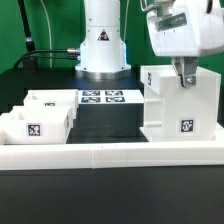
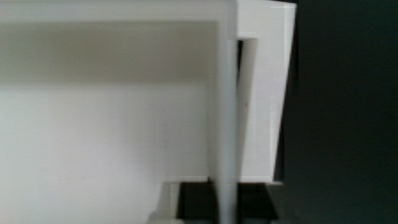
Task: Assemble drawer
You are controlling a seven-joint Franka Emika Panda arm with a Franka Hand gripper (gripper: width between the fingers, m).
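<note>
The large white boxy plastic casing stands upright on the black table, just beside the marker board on the exterior view's right; one black-and-white square tag sits low on its near face; that face points toward the exterior camera; no clear long axis can be told. In the wrist view the casing shows a broad white face and one thin wall seen edge-on.

Two small white plastic trays stand on the exterior view's left of the marker board, touching or nearly so; the rear tray lies level with the board; the front tray carries a tag facing the camera; both trays run lengthwise across the view.

The white arm base rises behind the marker board; a long low white border wall runs in front of it.

The gripper meets the casing's top edge; in the wrist view the gripper straddles the thin wall; its dark fingers lie against both faces, pinching it.
</note>
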